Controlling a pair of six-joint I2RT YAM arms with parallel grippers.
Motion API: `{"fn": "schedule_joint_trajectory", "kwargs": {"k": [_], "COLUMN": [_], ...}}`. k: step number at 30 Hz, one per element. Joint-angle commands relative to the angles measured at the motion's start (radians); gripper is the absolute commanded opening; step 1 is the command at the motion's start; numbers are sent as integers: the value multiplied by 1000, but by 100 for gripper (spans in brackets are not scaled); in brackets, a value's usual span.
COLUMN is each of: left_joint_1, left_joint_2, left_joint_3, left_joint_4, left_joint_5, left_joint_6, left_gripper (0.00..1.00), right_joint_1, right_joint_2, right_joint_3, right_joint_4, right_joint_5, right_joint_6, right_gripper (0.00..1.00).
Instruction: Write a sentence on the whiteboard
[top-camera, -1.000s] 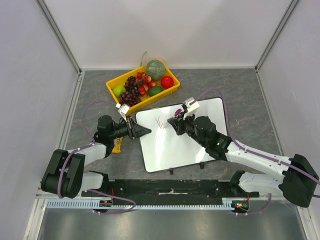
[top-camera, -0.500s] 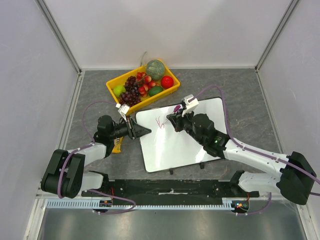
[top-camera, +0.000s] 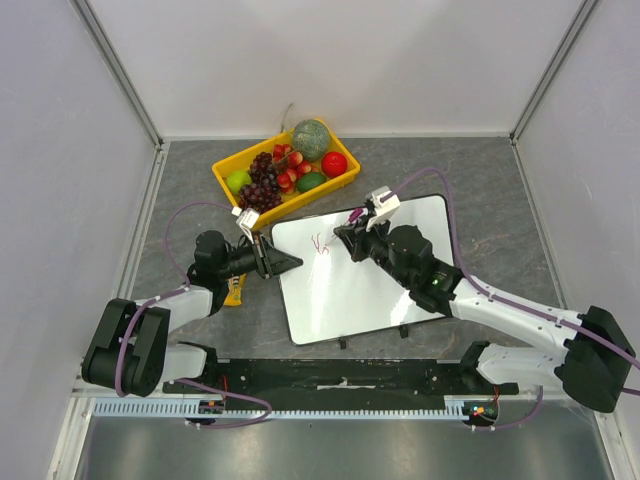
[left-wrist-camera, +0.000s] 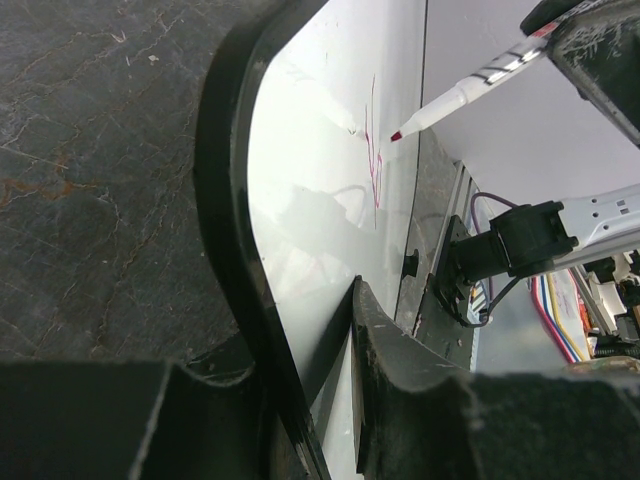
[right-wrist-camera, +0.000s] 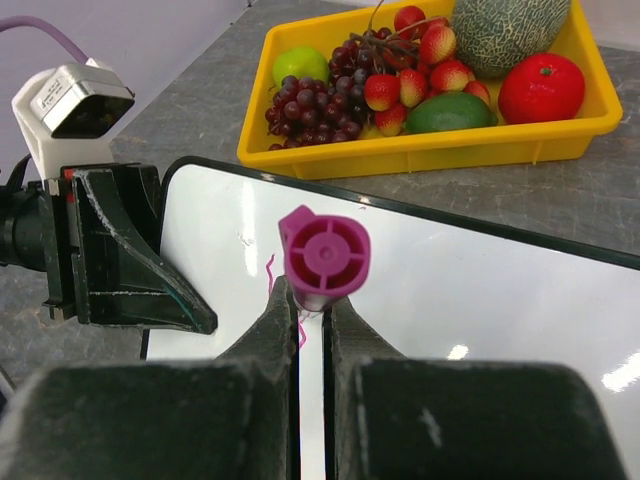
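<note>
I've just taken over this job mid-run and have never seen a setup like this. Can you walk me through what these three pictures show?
You are looking at two robot arms bolted at the near edge of a grey table. The overhead picture comes from a fixed camera above and behind them. The other two come from a camera on each wrist, looking out past that arm's own fingers. On the table are the whiteboard, propped up at a slant, and a yellow tray of fruit. The left gripper is clamped on the whiteboard's left edge. The right gripper is shut on a marker with a magenta cap, its tip close to a few magenta strokes already on the board.
</note>
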Motion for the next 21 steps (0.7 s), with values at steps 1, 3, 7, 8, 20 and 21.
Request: {"fn": "schedule_joint_trajectory", "kwargs": {"k": [1,3,7,8,20,21], "left_joint_1": [-20,-18,-20,-18,-20,-18], "left_joint_2": [21,21,21,21,21,21], "left_joint_3": [-13,-13,-13,-13,-13,-13], "left_joint_4": [-69,-71,-72,-71,-72,-71], "left_joint_5": [-43,-45,-45,-45,-45,-45], "left_joint_6": [187,187,187,187,188,187], "left_gripper": [2,2,2,2,2,2], "right_joint_1": [-19,-28,-47,-50,-64,-64], "right_joint_2": [-47,-50,-44,-40,-26,-27], "right_joint_3": [-5,-12,-31,-32,-65,-69], "right_joint_4": [11,7,17,20,23,20], "right_joint_5": [-8,-7,-14,-19,-34,-37], "right_joint_6": [1,3,13,18,26,26], "right_gripper": [0,0,0,0,0,0]}}
